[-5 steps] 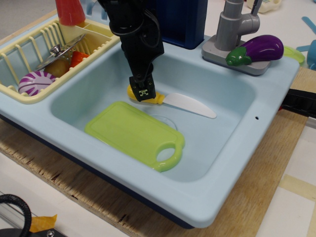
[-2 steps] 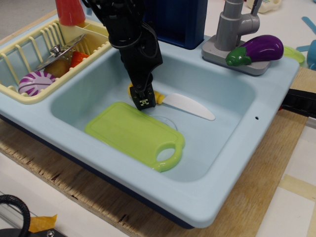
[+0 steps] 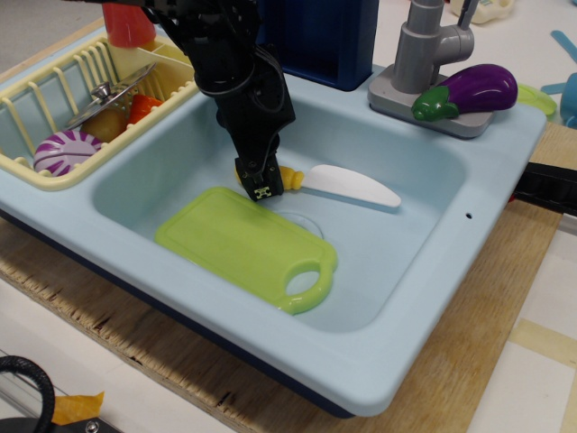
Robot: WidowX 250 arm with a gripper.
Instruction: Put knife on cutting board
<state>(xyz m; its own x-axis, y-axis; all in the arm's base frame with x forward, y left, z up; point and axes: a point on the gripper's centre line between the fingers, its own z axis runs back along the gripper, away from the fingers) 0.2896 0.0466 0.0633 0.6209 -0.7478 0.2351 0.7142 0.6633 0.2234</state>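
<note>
The knife (image 3: 347, 186) has a yellow handle and a white rounded blade pointing right. It is held a little above the floor of the light-blue sink (image 3: 410, 298), casting a shadow below the blade. My black gripper (image 3: 264, 183) comes down from above and is shut on the knife's yellow handle, which it mostly hides. The lime-green cutting board (image 3: 239, 239) lies flat on the sink floor, just below and left of the gripper, its loop handle toward the front right. The knife is just past the board's far edge.
A yellow dish rack (image 3: 41, 167) at the left holds a purple-striped item (image 3: 65, 150), a metal lid and a red cup. A grey faucet (image 3: 424, 45) and a purple eggplant (image 3: 469, 90) stand on the sink's back right rim. A dark blue box (image 3: 325, 36) stands behind the sink.
My gripper closed on the yellow handle and lifted the knife slightly; the blade has risen off the sink floor.
</note>
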